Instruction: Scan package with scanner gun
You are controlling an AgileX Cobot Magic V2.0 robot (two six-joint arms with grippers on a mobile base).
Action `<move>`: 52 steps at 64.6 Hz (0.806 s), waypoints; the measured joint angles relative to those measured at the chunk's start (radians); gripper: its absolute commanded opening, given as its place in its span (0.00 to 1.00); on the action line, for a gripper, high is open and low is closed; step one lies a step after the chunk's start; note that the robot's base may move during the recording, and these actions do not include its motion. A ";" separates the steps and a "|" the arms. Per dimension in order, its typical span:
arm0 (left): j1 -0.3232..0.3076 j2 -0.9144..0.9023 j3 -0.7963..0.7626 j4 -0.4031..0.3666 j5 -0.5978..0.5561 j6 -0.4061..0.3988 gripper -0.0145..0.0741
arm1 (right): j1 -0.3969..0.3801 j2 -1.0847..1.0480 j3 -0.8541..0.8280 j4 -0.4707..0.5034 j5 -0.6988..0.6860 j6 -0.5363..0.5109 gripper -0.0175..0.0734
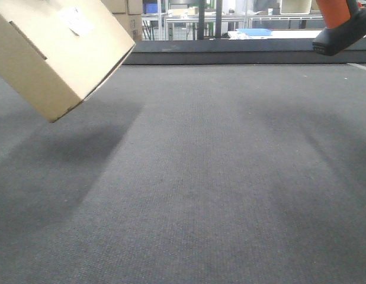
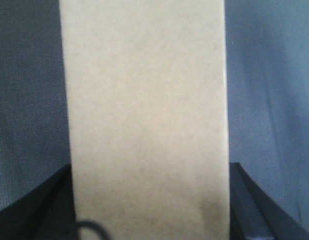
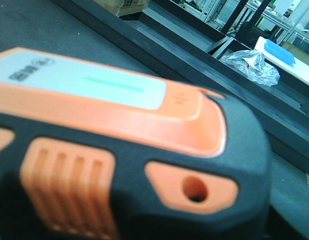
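The package (image 1: 58, 53), a plain brown cardboard box, hangs tilted above the grey surface at the upper left, a small white label (image 1: 76, 21) on its upper face. In the left wrist view the package (image 2: 144, 100) fills the middle, and my left gripper (image 2: 149, 205) is shut on it, one black finger (image 2: 39, 210) on each side. The scanner gun (image 1: 343, 26) is held aloft at the upper right, where only its orange shaft and black foot show. Its orange and black body (image 3: 134, 150) fills the right wrist view and hides the right gripper's fingers.
A grey carpeted surface (image 1: 195, 177) runs under both held things to a raised black edge (image 1: 230, 56) at the back. Beyond that edge are brown cartons (image 1: 127, 15), a crumpled plastic bag (image 3: 249, 65) and a blue flat object (image 1: 254, 31) on a white table.
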 measured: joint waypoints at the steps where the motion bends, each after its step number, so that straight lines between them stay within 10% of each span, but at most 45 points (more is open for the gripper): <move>1: 0.000 0.000 0.000 0.000 0.000 0.000 0.04 | 0.000 0.000 0.000 0.000 0.000 0.000 0.02; 52: 0.000 0.000 0.000 0.000 0.000 0.000 0.04 | 0.000 0.080 -0.093 0.000 -0.023 0.000 0.02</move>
